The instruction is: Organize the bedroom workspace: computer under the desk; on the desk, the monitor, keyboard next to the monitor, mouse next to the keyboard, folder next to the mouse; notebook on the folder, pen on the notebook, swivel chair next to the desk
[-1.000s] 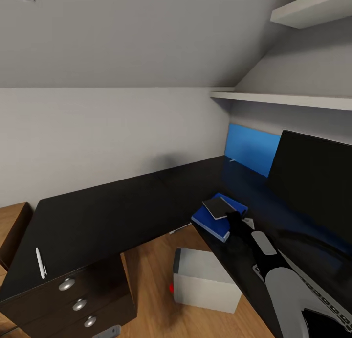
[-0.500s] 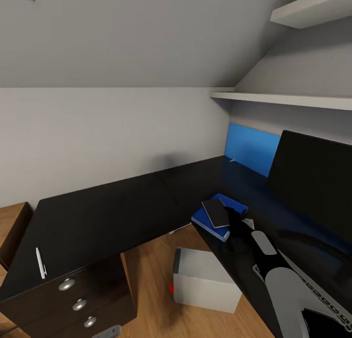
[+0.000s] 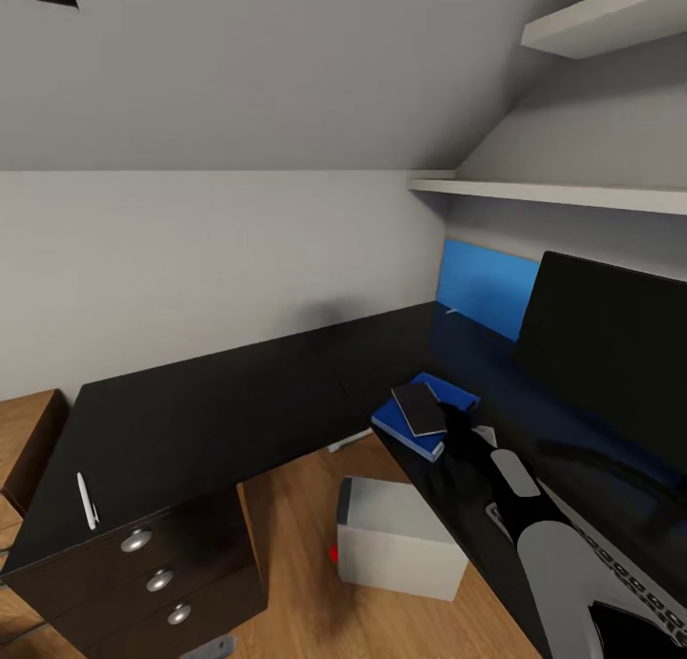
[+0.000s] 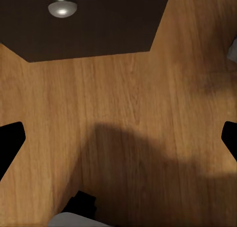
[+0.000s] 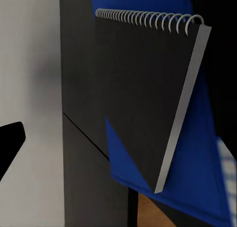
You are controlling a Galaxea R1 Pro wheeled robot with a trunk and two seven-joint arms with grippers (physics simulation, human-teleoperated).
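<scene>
On the long black L-shaped desk (image 3: 219, 411), a small grey spiral-bound notebook (image 3: 421, 407) lies atop the flat blue folder (image 3: 405, 423); the right gripper's (image 3: 456, 421) spread fingers grasp nothing, the left gripper's (image 4: 118, 138) likewise.

R arm (image 3: 534, 525) outstretched; both grippers — open wide

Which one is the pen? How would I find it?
Find the long black desk and follow it to the end above the three silver-knobbed drawers. The pen lies there alone near the edge, a thin white stick, far from the blue folder.
</scene>
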